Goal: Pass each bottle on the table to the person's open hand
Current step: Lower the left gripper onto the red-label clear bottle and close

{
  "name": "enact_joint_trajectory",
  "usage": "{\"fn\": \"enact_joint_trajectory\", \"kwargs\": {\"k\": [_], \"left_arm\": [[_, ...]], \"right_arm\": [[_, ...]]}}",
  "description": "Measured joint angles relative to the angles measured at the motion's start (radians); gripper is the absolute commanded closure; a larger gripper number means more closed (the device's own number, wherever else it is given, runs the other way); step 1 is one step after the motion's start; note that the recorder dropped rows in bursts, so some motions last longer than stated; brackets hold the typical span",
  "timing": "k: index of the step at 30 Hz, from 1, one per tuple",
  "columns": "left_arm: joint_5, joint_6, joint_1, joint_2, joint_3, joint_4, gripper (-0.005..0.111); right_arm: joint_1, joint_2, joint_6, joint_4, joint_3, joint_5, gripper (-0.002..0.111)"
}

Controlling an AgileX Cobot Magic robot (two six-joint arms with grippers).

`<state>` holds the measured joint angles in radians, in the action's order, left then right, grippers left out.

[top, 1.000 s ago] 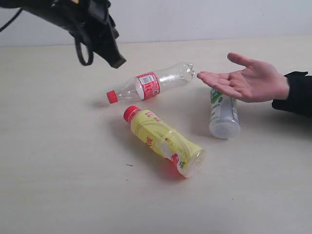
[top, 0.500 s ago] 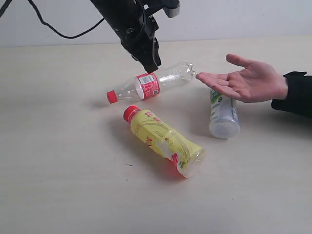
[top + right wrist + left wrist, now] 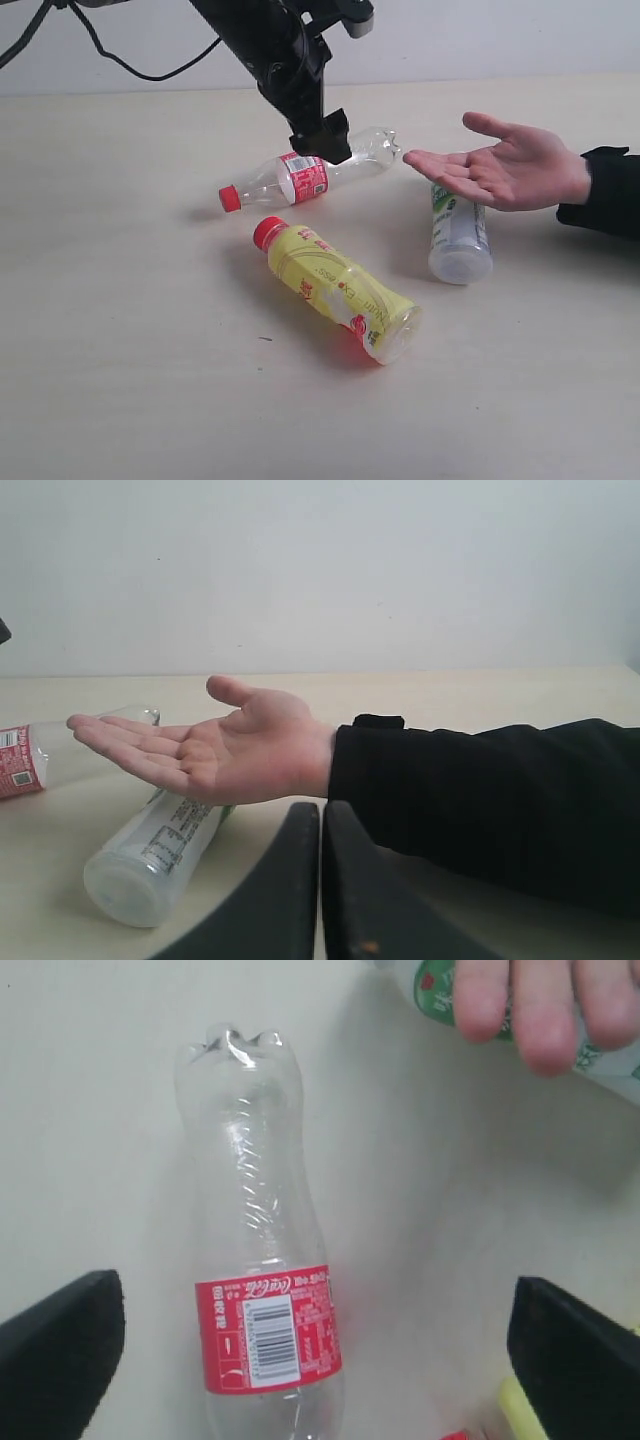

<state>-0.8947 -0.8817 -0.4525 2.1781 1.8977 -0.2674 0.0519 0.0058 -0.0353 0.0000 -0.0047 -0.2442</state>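
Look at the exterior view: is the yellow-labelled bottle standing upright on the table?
No, the yellow-labelled bottle lies on its side on the table.

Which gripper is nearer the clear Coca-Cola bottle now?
Left. The left gripper hangs just over the clear Coca-Cola bottle, jaws open either side of it; the right gripper, jaws shut, sits facing the person's hand and sleeve.

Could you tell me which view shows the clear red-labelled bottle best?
The left wrist view: the clear bottle is close, label and barcode plain. The exterior view shows its whole length, the left claw hiding part. The right wrist view catches only bits.
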Motion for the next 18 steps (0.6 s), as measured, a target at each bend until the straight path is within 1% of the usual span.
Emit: {"fn": "enact_joint_trajectory", "kwargs": {"k": [8, 12, 18], "left_arm": [[0.057, -0.007, 0.0, 0.041, 0.004, 0.002, 0.002], [0.07, -0.005, 0.0, 0.088, 0.004, 0.038, 0.002], [0.141, -0.001, 0.005, 0.127, 0.004, 0.052, 0.002]], "right_arm": [[0.0, 0.0, 0.0, 0.0, 0.0, 0.0, 0.106], [0.0, 0.0, 0.0, 0.0, 0.0, 0.0, 0.106], [0.0, 0.0, 0.0, 0.0, 0.0, 0.0, 0.106]]}}
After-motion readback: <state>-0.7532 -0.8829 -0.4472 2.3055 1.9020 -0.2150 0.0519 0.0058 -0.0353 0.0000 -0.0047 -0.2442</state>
